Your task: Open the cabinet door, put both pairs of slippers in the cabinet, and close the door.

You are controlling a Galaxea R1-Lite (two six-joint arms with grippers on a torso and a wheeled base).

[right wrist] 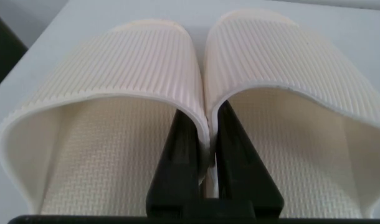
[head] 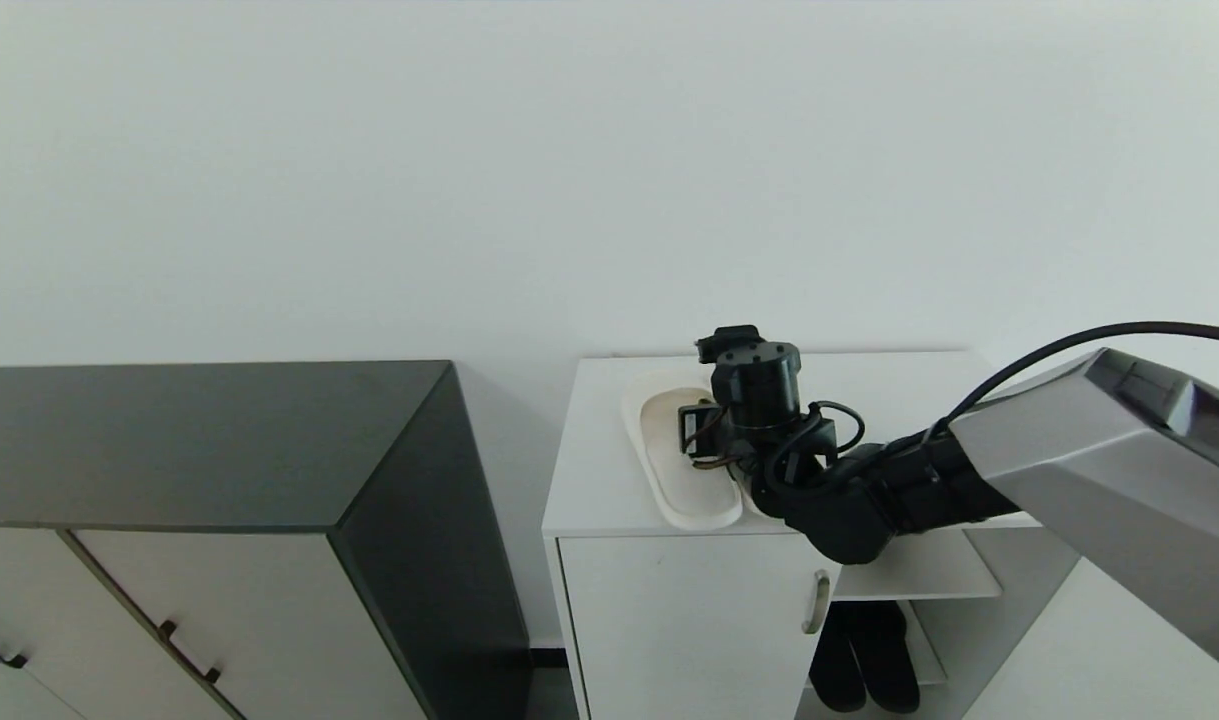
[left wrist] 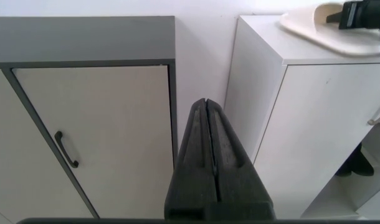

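Gripping the touching inner strap edges of both cream slippers [right wrist: 115, 81], the right gripper [right wrist: 202, 134] has its black wedge fingers drawn nearly together. Slippers: ribbed uppers, woven-pattern insoles, rounded toes, lying side by side on top of the matte white cabinet [head: 609, 470], towards its left. The right-hand slipper is largely hidden by the arm. Cabinet, right bay open: black slippers [head: 864, 665] on the low shelf, partly behind the closed door [head: 689, 630]. Left gripper [left wrist: 207, 106]: ridged black fingers pressed flat together, empty, near the dark-topped cabinet [head: 169, 440].
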